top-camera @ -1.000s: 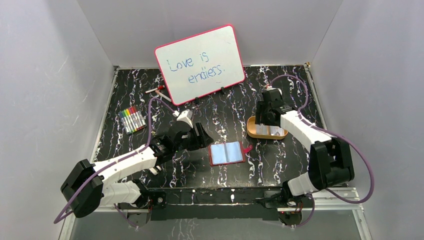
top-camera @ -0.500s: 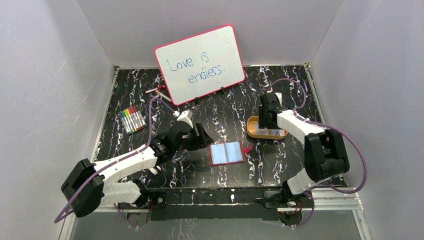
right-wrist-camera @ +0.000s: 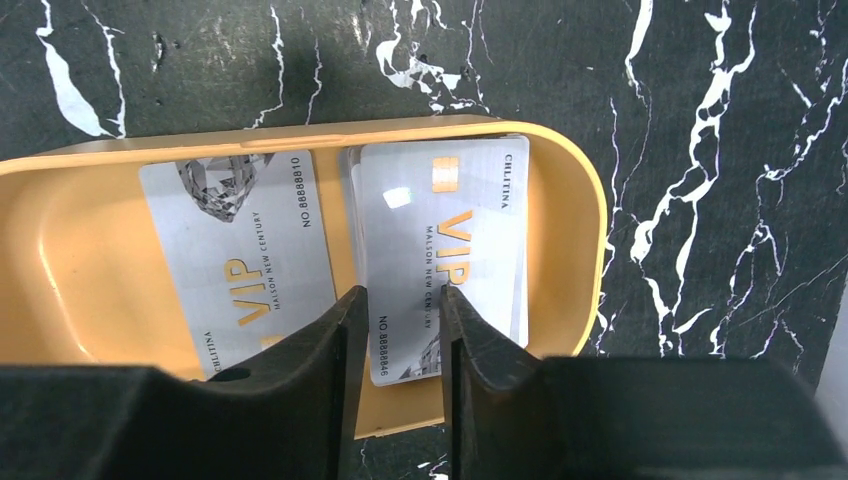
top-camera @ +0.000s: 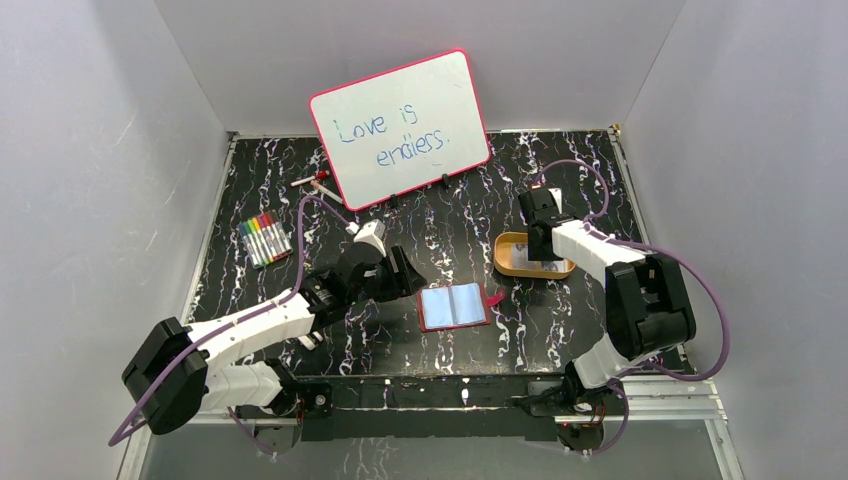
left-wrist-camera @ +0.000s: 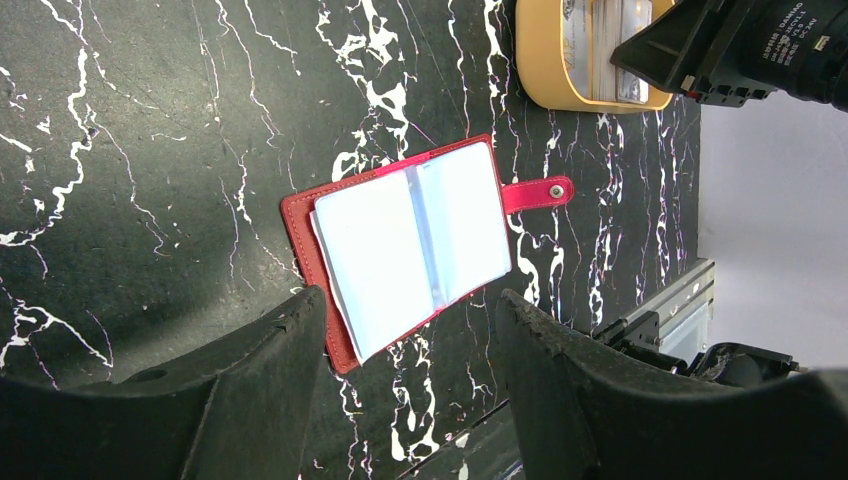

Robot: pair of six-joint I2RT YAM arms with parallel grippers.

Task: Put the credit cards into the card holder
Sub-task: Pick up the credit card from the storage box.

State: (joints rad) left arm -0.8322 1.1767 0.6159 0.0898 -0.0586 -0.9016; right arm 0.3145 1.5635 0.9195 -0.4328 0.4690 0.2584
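Observation:
The card holder (top-camera: 452,305) (left-wrist-camera: 410,245) lies open on the black marbled table, red cover down, pale blue pockets up, snap tab to the right. My left gripper (top-camera: 405,272) (left-wrist-camera: 410,300) hovers open at its left edge, holding nothing. Silver credit cards lie flat in the yellow-orange tray (top-camera: 510,262) (right-wrist-camera: 80,260): one card (right-wrist-camera: 240,255) on the left and a small stack (right-wrist-camera: 440,240) on the right. My right gripper (top-camera: 540,255) (right-wrist-camera: 402,292) hangs just over that stack. Its jaws are narrowed to a small gap, with the top card's near edge showing between them.
A pink-framed whiteboard (top-camera: 400,127) stands at the back. A row of coloured markers (top-camera: 265,238) lies at the left, and a pen (top-camera: 315,180) lies near the board's foot. The table's metal front rail runs along the near edge.
The right gripper has come down over the tray and its jaws have narrowed. The left arm and the card holder have not moved.

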